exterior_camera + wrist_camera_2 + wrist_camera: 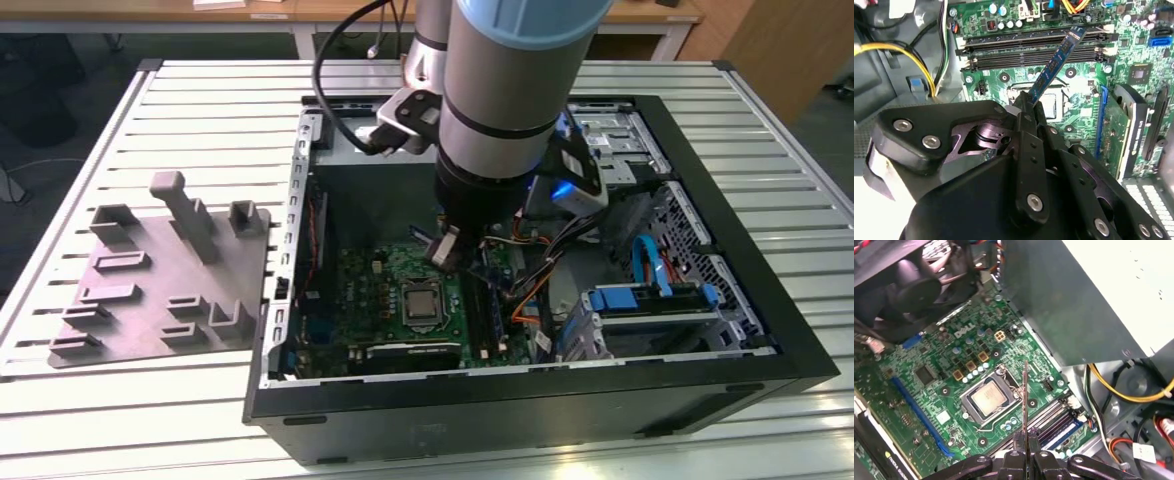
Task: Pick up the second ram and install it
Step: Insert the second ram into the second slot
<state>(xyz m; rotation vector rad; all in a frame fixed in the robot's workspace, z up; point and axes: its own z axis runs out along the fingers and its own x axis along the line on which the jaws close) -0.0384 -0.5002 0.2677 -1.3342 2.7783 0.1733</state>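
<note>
The second ram (1054, 62), a thin dark stick with bluish marks, juts out tilted from between the fingers (1026, 142).

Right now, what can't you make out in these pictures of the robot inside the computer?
- Second wrist view: the gripper covers the held end of the second ram; whether its far tip touches the memory slots is unclear.
- First wrist view: the ram is edge-on, so its faces are unseen.
- Exterior view: the arm hides part of the motherboard behind it.
</note>
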